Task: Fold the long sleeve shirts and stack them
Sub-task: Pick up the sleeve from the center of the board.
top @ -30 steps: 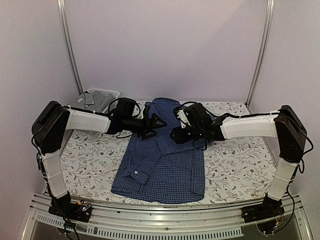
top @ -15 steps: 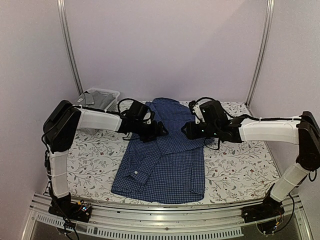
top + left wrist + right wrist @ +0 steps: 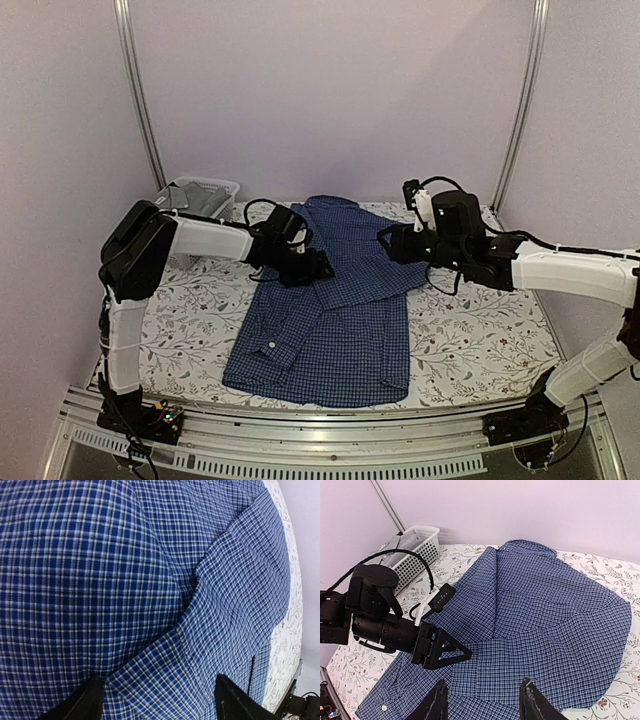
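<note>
Top external view, reading from the left: a white basket (image 3: 222, 186) sits at the far left corner of the flowered surface (image 3: 470, 330), and we see a grey shirt (image 3: 190, 203) lying inside it. Next comes the left claw (image 3: 320, 268), low over the left shoulder area of the dark blue checked shirt (image 3: 340, 320). In the left wrist view its fingers (image 3: 87, 702) stand well apart, with checked cloth spread close beneath them and nothing pinched between.

The blue shirt lies mid-surface with its collar toward the far wall, one sleeve folded across the body and its cuff near the front left. To the right, the right claw (image 3: 388, 240) hangs above the shirt's far right part. From the right wrist view we see its fingers (image 3: 437, 700) parted and holding nothing.
</note>
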